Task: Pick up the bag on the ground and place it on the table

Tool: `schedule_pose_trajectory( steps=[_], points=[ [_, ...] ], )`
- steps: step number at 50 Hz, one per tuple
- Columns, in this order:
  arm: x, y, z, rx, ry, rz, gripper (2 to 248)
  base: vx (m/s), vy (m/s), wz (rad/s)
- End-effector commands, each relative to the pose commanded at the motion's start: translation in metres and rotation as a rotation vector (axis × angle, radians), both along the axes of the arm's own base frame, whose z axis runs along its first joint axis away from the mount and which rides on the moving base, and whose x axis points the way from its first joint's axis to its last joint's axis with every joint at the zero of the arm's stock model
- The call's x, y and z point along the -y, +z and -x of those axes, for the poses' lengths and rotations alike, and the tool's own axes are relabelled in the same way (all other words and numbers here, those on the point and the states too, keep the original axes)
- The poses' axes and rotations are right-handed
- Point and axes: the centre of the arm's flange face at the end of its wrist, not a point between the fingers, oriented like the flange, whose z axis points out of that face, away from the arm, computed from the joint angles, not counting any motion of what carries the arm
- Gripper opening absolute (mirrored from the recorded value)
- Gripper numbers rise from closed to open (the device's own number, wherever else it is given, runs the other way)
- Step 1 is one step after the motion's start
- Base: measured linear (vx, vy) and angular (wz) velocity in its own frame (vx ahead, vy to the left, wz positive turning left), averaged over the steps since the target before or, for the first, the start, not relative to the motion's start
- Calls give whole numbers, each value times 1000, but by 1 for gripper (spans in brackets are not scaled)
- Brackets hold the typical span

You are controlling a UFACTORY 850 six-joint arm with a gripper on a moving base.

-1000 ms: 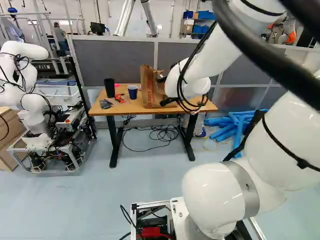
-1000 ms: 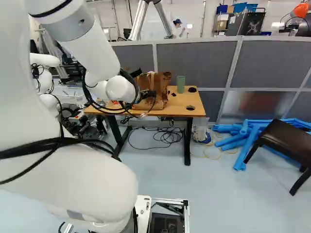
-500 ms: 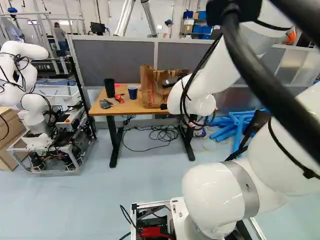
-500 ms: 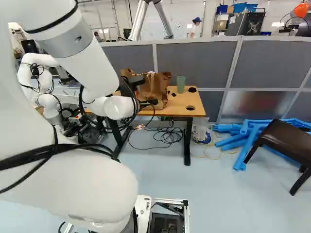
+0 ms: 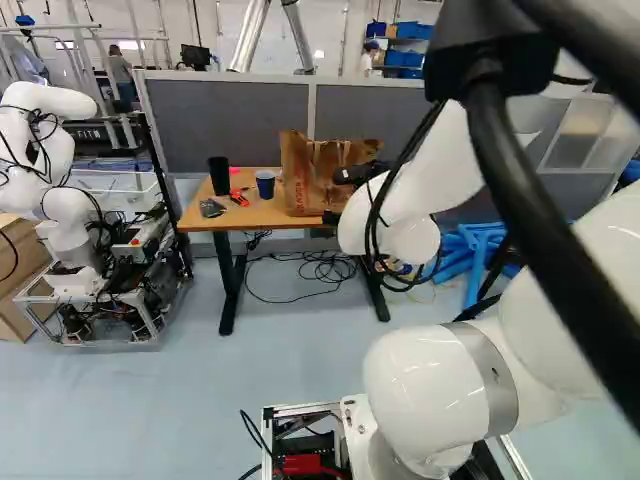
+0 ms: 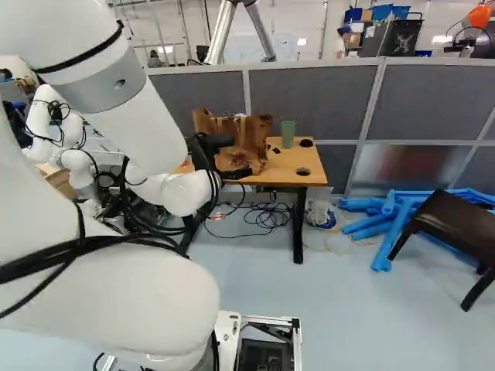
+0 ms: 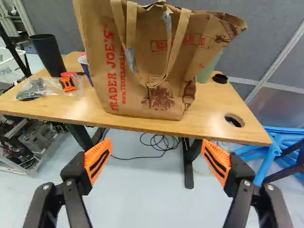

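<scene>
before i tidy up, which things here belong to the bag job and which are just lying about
Part of the job:
- paper bag, standing on the table
- open gripper

Just lying about:
- black cup, blue cup, green cup
- clear pouch
- blue tubes
- dark seat

The paper bag (image 7: 135, 90) partly hid the green cup (image 7: 208, 71) and the blue cup (image 7: 85, 66), and its own top was partly cut off in the wrist view. In the left base view the arm (image 5: 435, 390) covered the table's (image 7: 71, 107) right front corner.
</scene>
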Motion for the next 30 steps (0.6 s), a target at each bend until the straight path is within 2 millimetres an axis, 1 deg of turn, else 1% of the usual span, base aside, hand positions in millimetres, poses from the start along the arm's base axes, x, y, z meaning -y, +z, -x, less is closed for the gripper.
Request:
schedule_pose_trajectory(
  steps=[15, 30],
  points=[
    [1, -8, 14, 34, -20, -43, 247, 0, 0, 0],
    [1, -13, 23, 56, -31, -71, 247, 0, 0, 0]
  ],
)
